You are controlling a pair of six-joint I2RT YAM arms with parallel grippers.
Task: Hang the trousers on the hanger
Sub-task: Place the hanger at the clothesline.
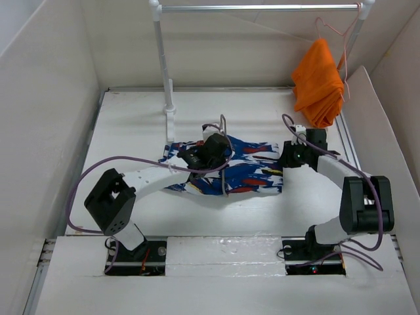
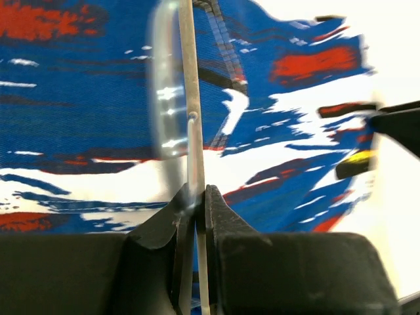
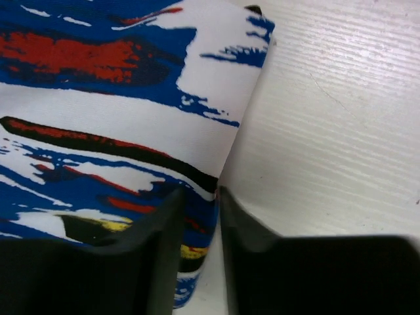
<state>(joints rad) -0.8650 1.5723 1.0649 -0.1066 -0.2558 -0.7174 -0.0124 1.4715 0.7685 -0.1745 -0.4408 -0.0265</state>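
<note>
**Top view:** trousers (image 1: 252, 172) lie flat mid-desk (image 1: 131, 131), long axis left–right. Hanger (image 1: 225, 178) bar crosses them near–far around middle, hook toward far side. Left end effector (image 1: 215, 155) over cloth's left half. Right end effector (image 1: 286, 159) at right edge, nearer free end.

**Left wrist:** left end effector (image 2: 197, 197) pressed together on thin, smooth grey hanger (image 2: 186, 65) rod, just above soft printed weave of trousers (image 2: 79, 98).

**Right wrist:** right end effector (image 3: 200, 210) slightly spread, folded trousers (image 3: 98, 118) edge in gap, lying on matte white desk (image 3: 341, 131). Likely next: draping right half over bar.
</note>
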